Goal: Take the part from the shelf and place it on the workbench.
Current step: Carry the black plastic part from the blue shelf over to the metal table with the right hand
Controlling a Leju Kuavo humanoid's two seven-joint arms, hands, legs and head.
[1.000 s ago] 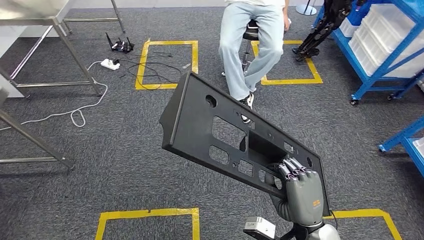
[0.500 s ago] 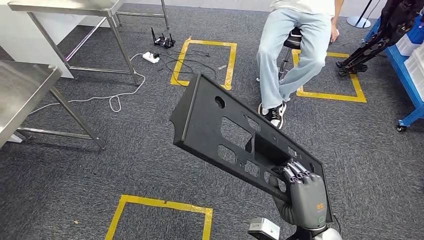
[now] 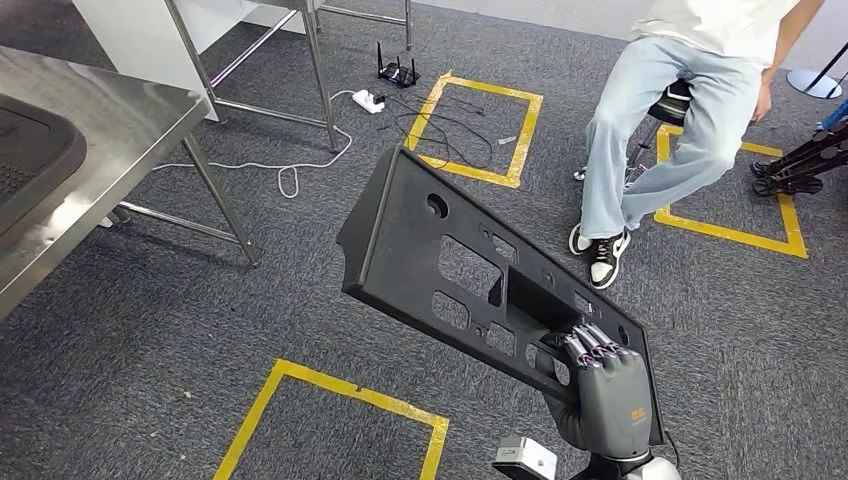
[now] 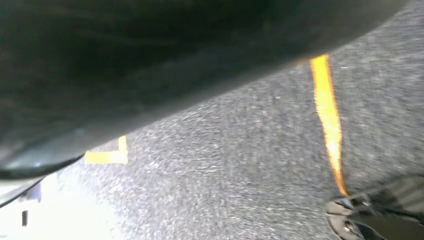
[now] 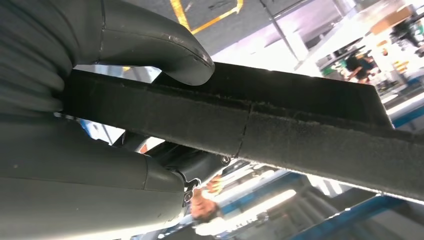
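The steel desk (image 3: 120, 110) stands to the left, its legs (image 3: 222, 200) on grey carpet. A seated person (image 3: 680, 130) blocks the far right. Cables (image 3: 440, 120) and a power strip (image 3: 368, 100) lie between; open carpet runs toward the desk.

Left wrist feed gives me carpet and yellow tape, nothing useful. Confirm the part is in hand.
Observer: Confirmed. The right hand grips the black panel near its lower right end and holds it above the carpet.
Operator: Give me the workbench position.
Observer: A steel table stands ahead on the left, with a dark tray on it.
Operator: Report anyone nearby.
Observer: A person sits on a stool ahead on the right, away from the table.
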